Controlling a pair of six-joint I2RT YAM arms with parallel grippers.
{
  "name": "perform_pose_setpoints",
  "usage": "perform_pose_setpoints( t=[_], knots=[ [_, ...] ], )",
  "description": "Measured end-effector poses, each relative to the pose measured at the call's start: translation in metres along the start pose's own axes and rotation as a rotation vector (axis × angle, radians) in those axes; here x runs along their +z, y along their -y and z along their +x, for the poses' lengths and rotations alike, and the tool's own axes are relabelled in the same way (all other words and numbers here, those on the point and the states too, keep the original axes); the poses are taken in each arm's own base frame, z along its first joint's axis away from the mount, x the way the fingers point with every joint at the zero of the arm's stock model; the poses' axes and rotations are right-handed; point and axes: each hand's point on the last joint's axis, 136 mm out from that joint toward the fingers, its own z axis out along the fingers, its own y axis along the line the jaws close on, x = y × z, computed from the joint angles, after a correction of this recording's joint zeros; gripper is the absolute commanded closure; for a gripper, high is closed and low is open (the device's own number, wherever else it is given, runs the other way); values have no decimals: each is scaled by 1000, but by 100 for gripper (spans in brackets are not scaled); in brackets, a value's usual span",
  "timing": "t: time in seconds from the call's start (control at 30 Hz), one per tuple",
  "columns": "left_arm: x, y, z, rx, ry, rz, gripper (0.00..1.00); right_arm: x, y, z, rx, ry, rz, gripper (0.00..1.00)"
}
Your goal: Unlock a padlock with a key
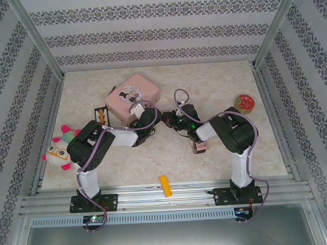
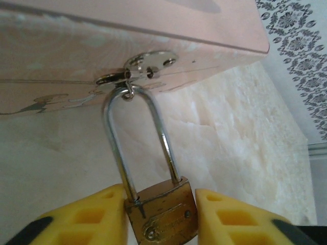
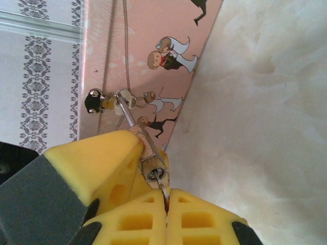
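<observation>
The brass padlock (image 2: 162,212) hangs by its silvery shackle (image 2: 116,135) from the hasp of the pink tin (image 1: 132,94). My left gripper (image 2: 161,199) is closing on the padlock's body, with one yellow finger (image 2: 87,217) on each side. In the right wrist view the padlock (image 3: 153,158) shows its keyhole end. The thin metal key (image 3: 163,188) sticks into that keyhole. My right gripper (image 3: 166,199) is shut on the key's other end. Both grippers meet at mid-table, in front of the tin, the left gripper (image 1: 156,122) and the right gripper (image 1: 172,121).
A plush toy (image 1: 61,148) lies at the left edge. A yellow block (image 1: 165,186) sits near the front rail. A small pink block (image 1: 198,147) lies under the right arm. A round red tin (image 1: 244,103) stands at the right, and a black and orange item (image 1: 101,114) sits left of the pink tin.
</observation>
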Motion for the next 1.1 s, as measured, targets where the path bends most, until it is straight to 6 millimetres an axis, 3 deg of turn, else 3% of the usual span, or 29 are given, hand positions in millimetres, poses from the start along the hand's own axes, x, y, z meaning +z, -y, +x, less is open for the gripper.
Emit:
perform_pose_setpoints(
  t=[0.2,0.57,1.1],
  knots=[
    [2,-1,-2,-4,4,-3,75,2,2,-1,3,1,8,100],
    [3,-1,-4,-21,-2,2,100,4,4,-3,5,3,13,100],
    [0,3,-6,-90,-25,101,100,6,-9,-10,150,-122,-45,100]
  ],
)
